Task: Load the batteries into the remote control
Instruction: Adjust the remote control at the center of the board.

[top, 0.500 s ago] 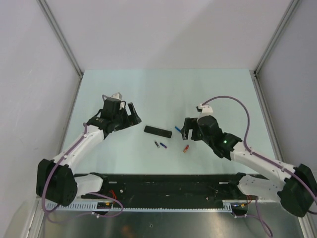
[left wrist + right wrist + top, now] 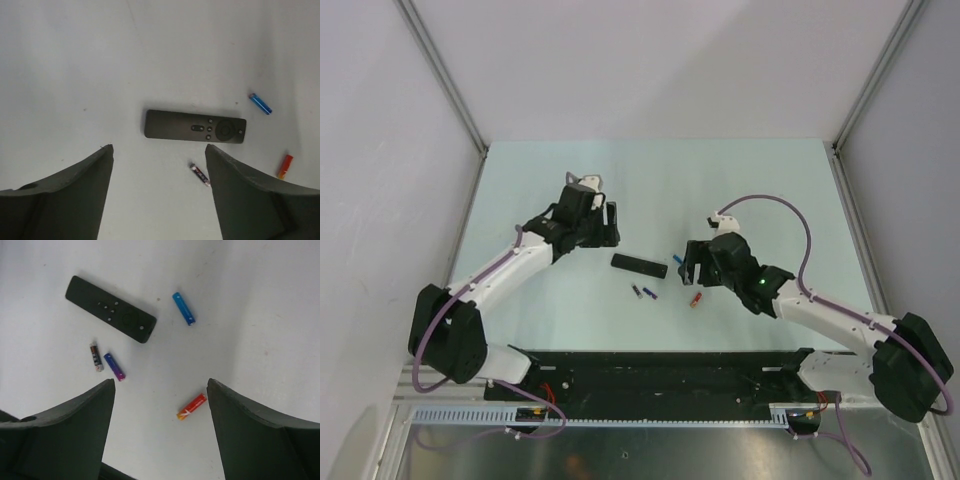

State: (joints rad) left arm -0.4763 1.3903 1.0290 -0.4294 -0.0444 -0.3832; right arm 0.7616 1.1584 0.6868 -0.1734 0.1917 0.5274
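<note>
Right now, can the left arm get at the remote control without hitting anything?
Probably yes: the open left gripper hangs close to the remote control, nothing lies on it, and the nearest battery sits clear of it.

From above-behind we see the whole table (image 2: 650,170); both wrist views face down, nearer, sharing the remote control (image 2: 195,126).

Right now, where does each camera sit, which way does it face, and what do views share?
Top external: above and behind the bases, looking down at the table, left arm and right arm whole.
Left wrist: on the left arm, looking down past the left fingers at the remote control.
Right wrist: on the right arm, looking down past the right fingers at four batteries.
Shared: both wrist views show the remote control and red-orange battery.
</note>
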